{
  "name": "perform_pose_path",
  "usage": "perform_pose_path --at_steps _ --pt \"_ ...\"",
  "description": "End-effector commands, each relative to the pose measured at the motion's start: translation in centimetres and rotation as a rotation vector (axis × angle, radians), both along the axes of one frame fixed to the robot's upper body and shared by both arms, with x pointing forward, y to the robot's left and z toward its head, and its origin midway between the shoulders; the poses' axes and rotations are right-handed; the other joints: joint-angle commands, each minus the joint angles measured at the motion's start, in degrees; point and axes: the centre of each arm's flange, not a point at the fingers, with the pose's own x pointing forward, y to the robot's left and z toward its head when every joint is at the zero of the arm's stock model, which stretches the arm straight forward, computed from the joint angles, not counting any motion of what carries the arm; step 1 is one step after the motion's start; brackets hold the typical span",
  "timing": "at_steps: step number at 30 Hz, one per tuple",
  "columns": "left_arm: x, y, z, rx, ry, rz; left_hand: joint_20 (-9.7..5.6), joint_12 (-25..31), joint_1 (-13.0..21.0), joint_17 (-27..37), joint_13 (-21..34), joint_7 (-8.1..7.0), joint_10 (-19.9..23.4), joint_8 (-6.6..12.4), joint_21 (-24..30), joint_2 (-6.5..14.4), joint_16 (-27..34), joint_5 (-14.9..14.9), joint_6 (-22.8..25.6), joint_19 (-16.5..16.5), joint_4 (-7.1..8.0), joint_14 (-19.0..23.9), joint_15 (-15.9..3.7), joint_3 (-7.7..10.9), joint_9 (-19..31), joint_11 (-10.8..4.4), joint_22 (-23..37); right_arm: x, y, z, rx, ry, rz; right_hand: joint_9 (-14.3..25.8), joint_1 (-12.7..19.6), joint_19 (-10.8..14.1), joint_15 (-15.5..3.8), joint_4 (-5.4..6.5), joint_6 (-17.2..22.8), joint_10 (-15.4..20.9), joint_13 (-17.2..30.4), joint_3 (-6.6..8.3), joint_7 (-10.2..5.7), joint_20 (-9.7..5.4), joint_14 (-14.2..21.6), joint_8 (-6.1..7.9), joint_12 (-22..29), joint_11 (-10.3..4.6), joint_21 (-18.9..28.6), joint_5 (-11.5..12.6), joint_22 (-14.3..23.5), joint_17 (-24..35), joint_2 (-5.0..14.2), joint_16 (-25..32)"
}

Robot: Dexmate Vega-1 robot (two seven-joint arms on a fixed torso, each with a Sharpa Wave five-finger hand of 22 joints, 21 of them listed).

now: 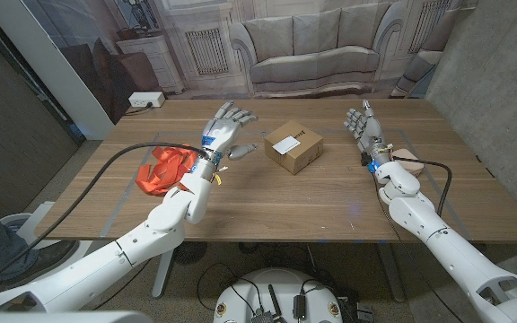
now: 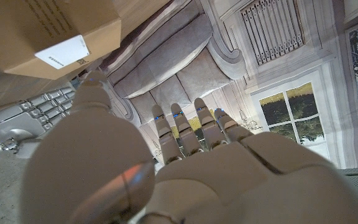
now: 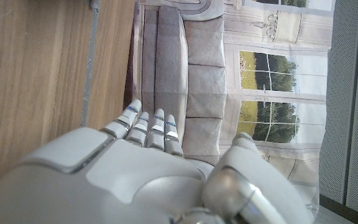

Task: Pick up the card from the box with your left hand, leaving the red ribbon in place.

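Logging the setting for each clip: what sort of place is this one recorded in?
Probably an indoor lab or test room dressed as a living room. A wooden table holds a cardboard box and a red ribbon; the sofa and windows behind look like a printed backdrop, beside a bare grey wall.

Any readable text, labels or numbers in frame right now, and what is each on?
White card on top of the cardboard box: dark print, too small to read.
Printed lines on the box's face in the left wrist view: blurred, unreadable.
Nothing else carries legible text.
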Motion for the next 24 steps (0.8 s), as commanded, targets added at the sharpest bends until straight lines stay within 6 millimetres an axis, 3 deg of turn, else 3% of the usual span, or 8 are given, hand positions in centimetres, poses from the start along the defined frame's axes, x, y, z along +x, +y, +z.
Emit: perform_pose_path --at_steps 1,21,24 --pt "0.1 -0.7 -0.1 0.072 0.035 0.025 -1.06 -0.05 1.21 0.02 0.06 -0.30 0.40 -0.28 0.05 -0.05 -0.21 0.59 -0.04 0.39 -0.55 0.69 -7.85 0.06 0.28 -0.20 0.14 -0.1 0.1 0.5 0.003 -0.005 -0.004 0.14 0.22 0.48 -0.10 0.10 0.66 0.23 0.01 -0.26 -0.12 -0.22 0.26 0.14 0.25 -0.14 -0.10 0.47 0.25 0.33 0.40 0.37" --pt "0.7 -1.9 -0.1 0.156 0.048 0.056 0.10 0.02 2.59 0.08 0.12 -0.29 1.14 -0.44 -0.06 -0.26 -0.42 0.16 0.80 0.81 -0.19 0.60 -7.40 -0.22 0.43 -0.13 0.13 0.6 0.6 0.4 0.002 0.013 0.005 0.15 0.18 0.65 -0.04 0.05 0.71 0.30 0.01 -0.39 -0.15 -0.21 0.29 0.12 0.24 -0.01 -0.57 0.47 0.26 0.33 0.50 0.33" --pt "1.0 -2.0 0.0 0.161 0.060 0.050 0.06 0.10 2.75 0.19 0.15 -0.30 1.61 -0.33 -0.08 0.48 -0.22 -0.08 1.50 1.01 0.29 1.06 -7.67 -0.17 0.51 -0.14 0.13 0.9 0.8 0.3 0.012 0.017 0.011 0.15 0.18 0.71 -0.09 0.03 0.71 0.33 0.01 -0.42 -0.11 -0.22 0.34 0.11 0.24 -0.14 -0.70 0.47 0.27 0.33 0.53 0.33"
